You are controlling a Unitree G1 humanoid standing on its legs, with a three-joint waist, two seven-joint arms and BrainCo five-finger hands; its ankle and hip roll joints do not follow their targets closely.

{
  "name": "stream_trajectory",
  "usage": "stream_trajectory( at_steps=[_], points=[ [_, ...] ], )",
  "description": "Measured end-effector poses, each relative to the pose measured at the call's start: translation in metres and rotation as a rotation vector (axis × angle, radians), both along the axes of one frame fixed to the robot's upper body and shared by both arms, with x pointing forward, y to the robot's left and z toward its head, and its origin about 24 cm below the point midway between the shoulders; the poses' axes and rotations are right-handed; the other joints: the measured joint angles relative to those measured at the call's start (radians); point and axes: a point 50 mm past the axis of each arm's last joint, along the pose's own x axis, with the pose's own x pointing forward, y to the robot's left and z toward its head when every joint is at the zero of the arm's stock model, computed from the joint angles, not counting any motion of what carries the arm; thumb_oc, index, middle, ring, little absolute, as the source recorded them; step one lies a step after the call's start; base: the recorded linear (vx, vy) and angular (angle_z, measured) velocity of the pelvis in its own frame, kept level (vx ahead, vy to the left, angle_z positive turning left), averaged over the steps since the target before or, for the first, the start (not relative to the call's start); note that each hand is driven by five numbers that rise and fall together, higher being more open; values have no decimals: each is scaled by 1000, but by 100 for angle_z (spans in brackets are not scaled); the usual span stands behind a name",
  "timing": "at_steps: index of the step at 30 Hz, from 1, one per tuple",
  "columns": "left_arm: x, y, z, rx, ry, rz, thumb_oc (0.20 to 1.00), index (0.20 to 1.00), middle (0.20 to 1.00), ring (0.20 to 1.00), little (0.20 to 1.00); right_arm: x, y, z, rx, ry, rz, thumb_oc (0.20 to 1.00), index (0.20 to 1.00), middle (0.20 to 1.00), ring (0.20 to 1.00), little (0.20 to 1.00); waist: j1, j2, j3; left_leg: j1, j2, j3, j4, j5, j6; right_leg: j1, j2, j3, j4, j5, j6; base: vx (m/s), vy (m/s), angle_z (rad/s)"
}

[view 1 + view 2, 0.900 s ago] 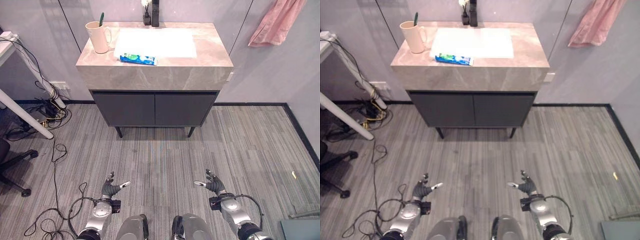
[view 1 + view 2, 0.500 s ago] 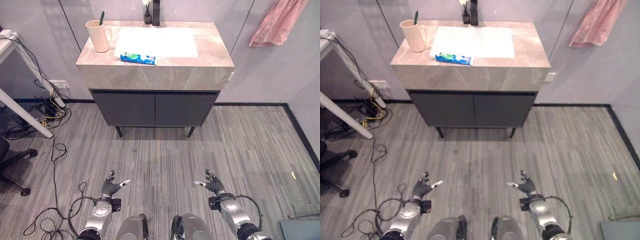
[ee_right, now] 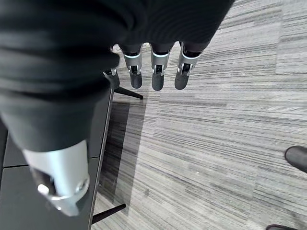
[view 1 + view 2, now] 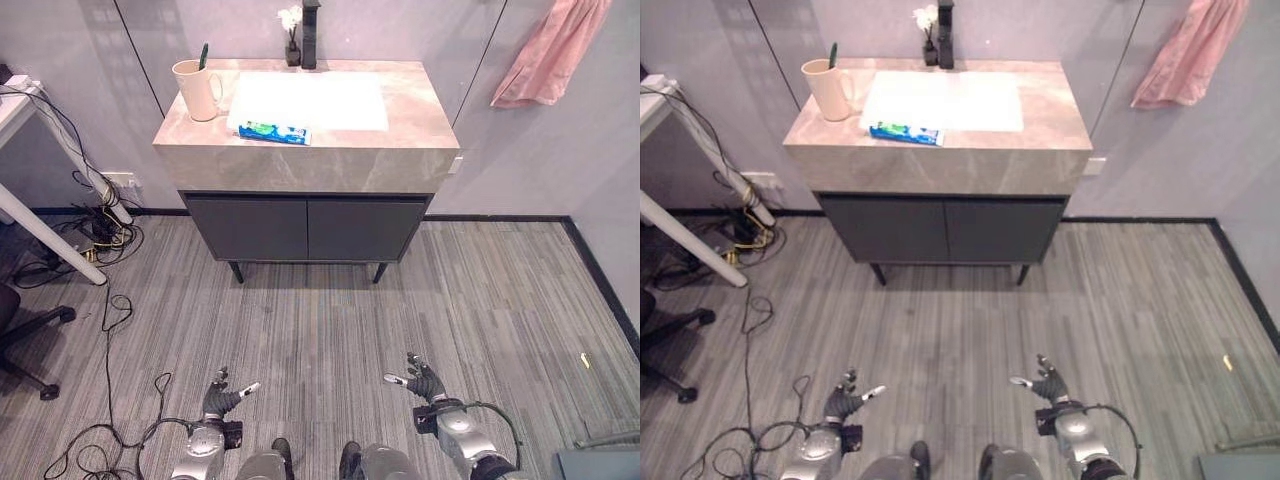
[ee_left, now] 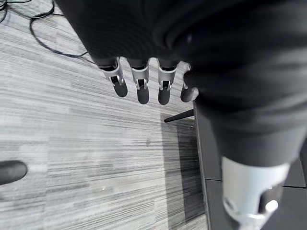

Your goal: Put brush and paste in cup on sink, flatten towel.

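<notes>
- We face a grey wall and a grey striped plank floor (image 4: pixel 330 320), seen from well back.
- Against the wall stands a vanity (image 4: pixel 308 228) with dark double doors on thin legs, topped by a mottled stone counter (image 4: pixel 420 120).
- Set into the counter we see a pale rectangular sink basin (image 4: pixel 320 98), with a black faucet (image 4: pixel 310 20) at its back edge and a small dark vase of white flowers (image 4: pixel 291 35) just beside the faucet.
- A pink towel (image 4: pixel 548 55) hangs bunched on the wall to the right of the vanity, well apart from it.
- On the left, a white table leg (image 4: pixel 45 235) slants down toward a tangle of cables (image 4: pixel 100 215) by the wall.
- A cream cup (image 4: pixel 196 88) stands upright on the counter's left side; a dark-green toothbrush (image 4: pixel 203 55) stands in it.
- The toothpaste tube (image 4: pixel 273 131) lies flat on the front rim of the basin, near the cup but not touching it.
- Our left hand (image 4: pixel 221 392) hangs low over the floor, well short of the vanity; fingers straight and slightly spread, holding nothing.
- Our right hand (image 4: pixel 424 380) hangs low on the other side, fingers likewise straight and empty.
</notes>
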Motion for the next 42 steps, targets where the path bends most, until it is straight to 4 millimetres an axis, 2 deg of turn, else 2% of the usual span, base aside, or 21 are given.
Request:
stream_trajectory(
  at_steps=[3, 8, 11, 15, 17, 19, 20, 21, 22, 23, 25, 26, 28, 29, 31, 32, 33, 35, 37, 40, 42],
  points=[
    [0, 1, 0, -2, -1, 7, 1000, 1000, 1000, 1000, 1000, -2, -1, -1, -5, 1, -6, 1000, 1000, 1000, 1000, 1000, 1, 1, 0, -8, 11, -1, -17, 25, -25, -3, 21, -1, -32, 7, -3, 11, -156, 0],
    [13, -3, 7, -10, -43, -10, 1000, 1000, 1000, 1000, 1000, 0, -7, 2, -24, -7, -7, 1000, 1000, 1000, 1000, 1000, 7, -7, 39, -141, 28, 3, 177, 52, -84, 7, 14, -21, -76, 26, -36, 99, -29, 14],
    [21, -4, 11, -7, -66, -15, 1000, 1000, 1000, 1000, 1000, 1, -12, 3, -44, -13, -21, 1000, 1000, 1000, 1000, 1000, 8, 2, 54, -165, 63, 45, 34, 60, -92, 45, 31, -26, -180, 64, -14, 266, 113, 16],
    [29, -4, 15, 3, -88, -8, 1000, 1000, 1000, 1000, 1000, 8, -11, 7, -49, -31, -10, 1000, 1000, 1000, 1000, 1000, 14, 40, 85, -199, 115, 61, -191, 154, -109, 92, 74, -17, -298, 106, -17, 305, 108, -12],
    [34, -4, 17, 9, -93, -8, 1000, 1000, 1000, 1000, 1000, 8, -9, 6, -55, -25, 9, 1000, 1000, 1000, 1000, 1000, 19, 43, 92, -221, 129, 59, -216, 172, -115, 119, 80, -8, -327, 111, -17, 391, 136, -18],
    [34, -4, 17, 10, -93, -7, 1000, 1000, 1000, 1000, 1000, 9, -4, 6, -97, -17, 83, 1000, 1000, 1000, 1000, 1000, 46, 40, 94, -203, 126, 24, -232, 191, -114, 167, 80, 41, -351, 106, 2, 478, 212, -64],
    [30, -4, 16, 6, -88, -5, 1000, 1000, 1000, 1000, 1000, 12, -2, 8, -117, -29, 124, 1000, 1000, 1000, 1000, 1000, 69, 47, 91, -165, 131, 12, -257, 193, -106, 184, 78, 78, -351, 99, 19, 536, 342, -112],
    [23, -1, 13, 12, -71, -1, 1000, 1000, 1000, 1000, 1000, 14, 5, 9, -125, -38, 158, 1000, 1000, 1000, 1000, 1000, 75, 49, 89, -113, 113, -12, -252, 275, -73, 234, 56, 114, -363, 81, 49, 354, 266, -107],
    [27, 0, 15, 18, -82, -5, 1000, 1000, 1000, 1000, 1000, 12, 9, 7, -120, -31, 178, 1000, 1000, 1000, 1000, 1000, 79, 29, 88, -104, 84, 3, -229, 265, -49, 213, 16, 124, -297, 67, 76, 441, 403, -65],
    [32, -1, 20, 17, -108, -17, 1000, 1000, 1000, 1000, 1000, 15, 13, 10, -109, -51, 189, 1000, 1000, 1000, 1000, 1000, 73, 34, 92, -104, 68, 21, -194, 247, -11, 140, -25, 119, -127, 35, 86, 340, 330, -19],
    [43, 1, 29, 26, -158, -29, 1000, 1000, 1000, 1000, 1000, 14, 19, 11, -85, -57, 203, 1000, 1000, 1000, 1000, 1000, 68, 22, 89, -82, 24, 35, -169, 194, 22, 84, -81, 126, 42, 46, 115, 420, 409, 2],
    [47, 3, 33, 36, -176, -42, 1000, 1000, 1000, 1000, 1000, 15, 22, 11, -73, -63, 205, 1000, 1000, 1000, 1000, 1000, 68, 20, 90, -64, -1, 41, -156, 167, 41, 35, -119, 131, 182, 56, 130, 355, 380, 7],
    [51, 3, 39, 43, -201, -59, 1000, 1000, 1000, 1000, 1000, 20, 27, 17, -60, -91, 217, 1000, 1000, 1000, 1000, 1000, 61, 24, 95, -24, -27, 56, -131, 122, 76, -21, -169, 144, 364, 139, 163, 276, 273, 3],
    [52, 4, 40, 55, -203, -78, 1000, 1000, 1000, 1000, 1000, 22, 28, 19, -56, -102, 221, 1000, 1000, 1000, 1000, 1000, 60, 27, 97, -10, -30, 57, -132, 114, 82, -36, -179, 136, 409, 166, 166, 238, 159, -4],
    [55, 12, 46, 107, -217, -111, 1000, 1000, 1000, 1000, 1000, 35, 32, 33, -69, -163, 274, 1000, 1000, 1000, 1000, 1000, 58, 35, 102, 35, -29, 54, -130, 82, 124, -87, -158, 134, 462, 154, 176, 353, 193, -8],
    [53, 15, 48, 120, -225, -118, 1000, 1000, 1000, 1000, 1000, 37, 33, 40, -80, -200, 310, 1000, 1000, 1000, 1000, 1000, 59, 47, 111, 63, -22, 60, -141, 51, 142, -98, -162, 96, 449, 122, 177, 395, 114, -46],
    [44, 18, 45, 142, -208, -135, 1000, 1000, 1000, 1000, 1000, 41, 32, 51, -94, -261, 339, 1000, 1000, 1000, 1000, 1000, 59, 56, 116, 102, -19, 98, -161, 56, 126, -103, -212, -21, 378, 97, 170, 274, -24, -65],
    [39, 17, 42, 136, -199, -129, 1000, 1000, 1000, 1000, 1000, 46, 29, 58, -106, -293, 356, 1000, 1000, 1000, 1000, 1000, 31, 69, 116, 138, -18, 99, -177, 44, 104, -124, -219, -100, 205, 101, 175, 261, -57, -27],
    [47, 16, 47, 138, -220, -134, 1000, 1000, 1000, 1000, 1000, 42, 27, 55, -127, -269, 367, 1000, 1000, 1000, 1000, 1000, 5, 40, 117, 139, -28, 82, -183, 41, 77, -147, -215, -64, 28, 150, 186, 266, -123, 31],
    [51, 13, 47, 154, -223, -157, 1000, 1000, 1000, 1000, 1000, 39, 28, 51, -169, -251, 402, 1000, 1000, 1000, 1000, 1000, 1, 2, 97, 143, -31, 70, -205, 38, 50, -151, -212, -11, -214, 273, 195, 450, -191, 16],
    [48, 14, 44, 163, -204, -156, 1000, 1000, 1000, 1000, 1000, 35, 29, 47, -199, -240, 433, 1000, 1000, 1000, 1000, 1000, -8, -30, 78, 160, -33, 40, -213, 24, -5, -83, -210, 19, -368, 351, 200, 386, -163, 35]
  ],
)
